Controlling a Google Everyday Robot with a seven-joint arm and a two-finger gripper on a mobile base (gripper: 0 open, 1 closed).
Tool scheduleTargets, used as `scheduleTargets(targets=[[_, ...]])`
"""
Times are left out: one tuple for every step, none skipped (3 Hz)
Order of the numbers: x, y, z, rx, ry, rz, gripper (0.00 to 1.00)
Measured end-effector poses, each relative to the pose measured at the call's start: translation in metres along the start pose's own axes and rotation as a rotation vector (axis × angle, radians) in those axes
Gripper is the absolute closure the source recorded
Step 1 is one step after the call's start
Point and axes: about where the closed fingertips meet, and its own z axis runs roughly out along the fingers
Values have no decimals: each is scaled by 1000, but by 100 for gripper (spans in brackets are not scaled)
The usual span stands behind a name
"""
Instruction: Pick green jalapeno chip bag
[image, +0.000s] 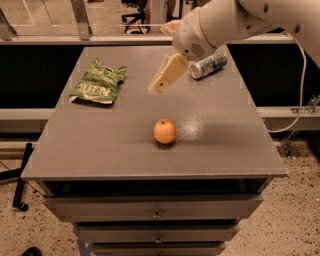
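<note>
The tan two-finger gripper (159, 86) hangs in the air over the middle of the grey flat counter (100, 145), nearer to the far edge, and points down and to the left. The claw is wide apart; it carries nothing. I judge it is tilted this way to reach toward the crinkled green foil jalapeno chip bag (97, 83), which lies flat near the far left corner, well apart from the claw. Its white lettering is not readable from here. A round orange fruit (164, 131) sits toward the near edge. A silver and blue metal can (208, 65) lies on its side near the far right corner, and its label is unreadable.
</note>
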Motion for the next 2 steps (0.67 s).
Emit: scheduleTargets(targets=[[-11,-32,56,-2,-100,14,0],[-10,-56,112,-4,-141,58,0]])
